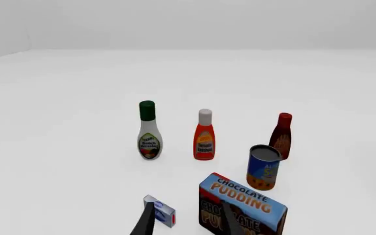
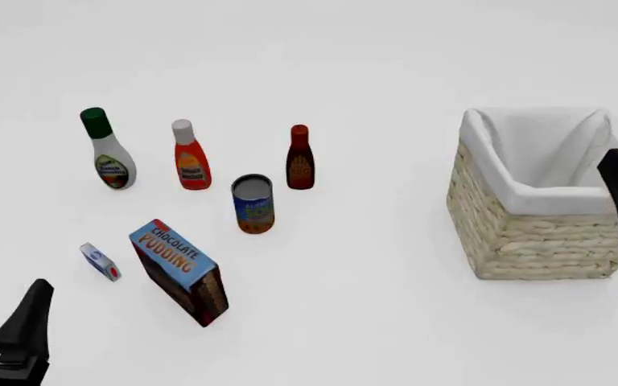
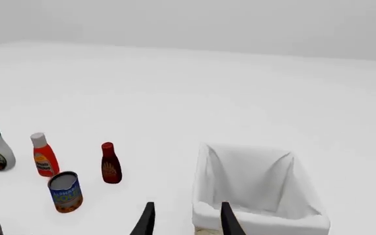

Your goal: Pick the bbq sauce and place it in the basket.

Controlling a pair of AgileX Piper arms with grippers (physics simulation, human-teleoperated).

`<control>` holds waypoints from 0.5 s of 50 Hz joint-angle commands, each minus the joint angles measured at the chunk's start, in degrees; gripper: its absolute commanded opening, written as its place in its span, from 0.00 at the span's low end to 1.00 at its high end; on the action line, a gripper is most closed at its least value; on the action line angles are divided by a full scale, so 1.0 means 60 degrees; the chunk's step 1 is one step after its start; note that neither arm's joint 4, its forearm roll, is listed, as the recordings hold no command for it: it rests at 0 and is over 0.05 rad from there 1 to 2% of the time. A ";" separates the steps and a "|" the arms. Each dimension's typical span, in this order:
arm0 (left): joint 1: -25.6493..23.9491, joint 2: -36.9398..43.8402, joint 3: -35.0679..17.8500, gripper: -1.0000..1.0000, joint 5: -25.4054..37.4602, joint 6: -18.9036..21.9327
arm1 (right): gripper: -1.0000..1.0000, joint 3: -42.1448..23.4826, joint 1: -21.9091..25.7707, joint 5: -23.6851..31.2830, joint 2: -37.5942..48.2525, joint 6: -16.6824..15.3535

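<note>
The left gripper [image 1: 186, 219] is seen with fingers apart, empty, at the lower left of the front view. The right gripper [image 3: 185, 220] is likewise parted and empty. The bbq sauce [image 2: 300, 158] stands upright at upper centre, well apart from the basket [image 2: 534, 233] at right.

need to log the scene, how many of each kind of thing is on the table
bottles: 3 (bbq sauce, white bottle with green cap, red-orange bottle)
cans: 1 (can)
boxes: 2 (chocolate pudding box, small blue and white box)
baskets: 1 (basket)
total: 7
</note>
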 commanded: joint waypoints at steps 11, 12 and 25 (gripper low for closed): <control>0.0001 -0.0001 0.0000 1.00 0.0000 0.0001 | 1.00 -0.3458 0.1387 0.1282 0.3351 -0.0312; 0.0001 -0.0001 0.0000 1.00 0.0000 0.0001 | 1.00 -0.3458 0.1387 0.1282 0.3351 -0.0312; 0.0001 0.0000 0.0000 1.00 0.0000 -0.0001 | 1.00 -0.5237 0.2065 0.1544 0.6019 -0.1124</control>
